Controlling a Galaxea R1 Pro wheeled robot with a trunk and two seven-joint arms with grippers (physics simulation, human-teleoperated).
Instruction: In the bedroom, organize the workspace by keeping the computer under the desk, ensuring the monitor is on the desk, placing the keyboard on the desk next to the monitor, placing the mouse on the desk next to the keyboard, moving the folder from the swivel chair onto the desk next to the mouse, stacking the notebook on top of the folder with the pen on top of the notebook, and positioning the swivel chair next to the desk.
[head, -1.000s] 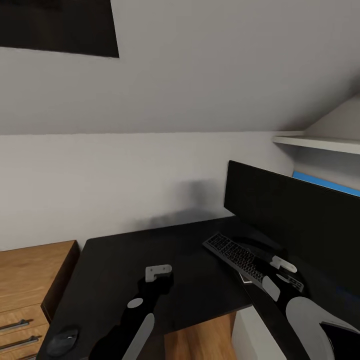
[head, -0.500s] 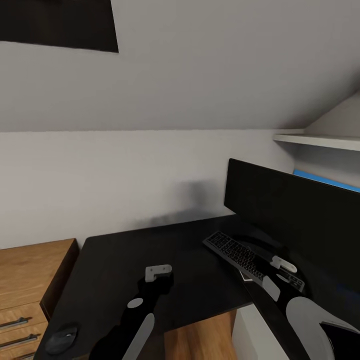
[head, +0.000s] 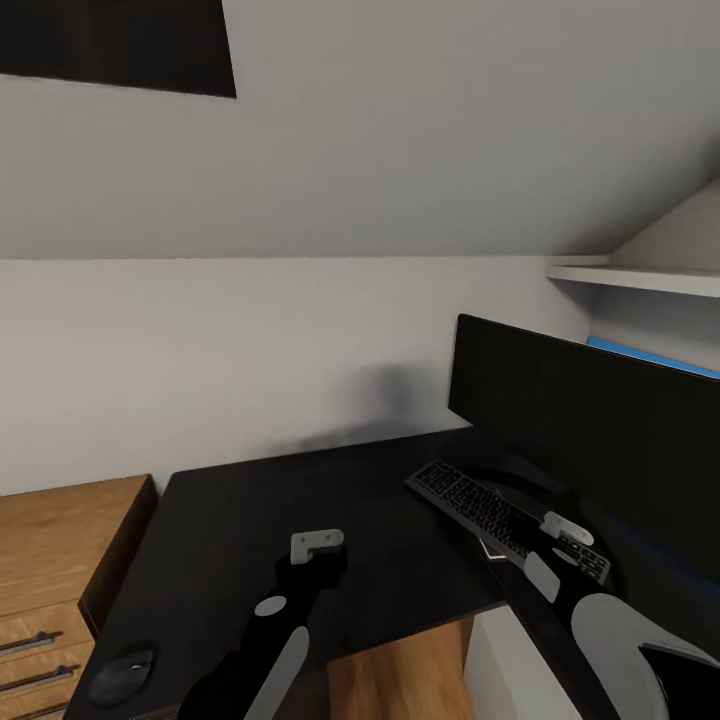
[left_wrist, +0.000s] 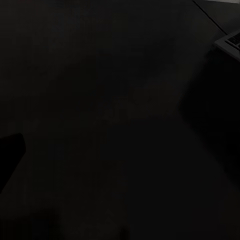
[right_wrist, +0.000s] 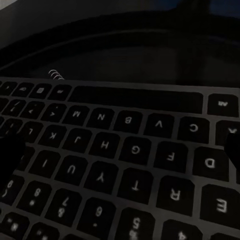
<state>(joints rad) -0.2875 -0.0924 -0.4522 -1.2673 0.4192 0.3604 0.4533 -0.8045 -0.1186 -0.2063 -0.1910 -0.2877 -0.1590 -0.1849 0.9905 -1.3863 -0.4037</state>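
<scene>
Head view: our camera has tilted slightly over the last second; objects unmoved. Slim grey keyboard with black keys (head: 505, 515) lies on the glossy black desk (head: 300, 490), before the wide black monitor (head: 590, 430). Our right gripper (head: 565, 535) hangs just over it, jaw opening unclear. Left gripper (head: 316, 545) hovers empty-looking, opening unclear. Small black oval mouse (head: 120, 673) sits well apart; it wants moving next.

- Monitor (head: 600, 440): cut off by the picture's right edge; its stand partly hidden behind the keyboard (head: 480, 510).
- Keyboard: near end covered by the right arm.
- Mouse (head: 120, 675): details too small to tell.
- Jaws: state indiscernible.
</scene>
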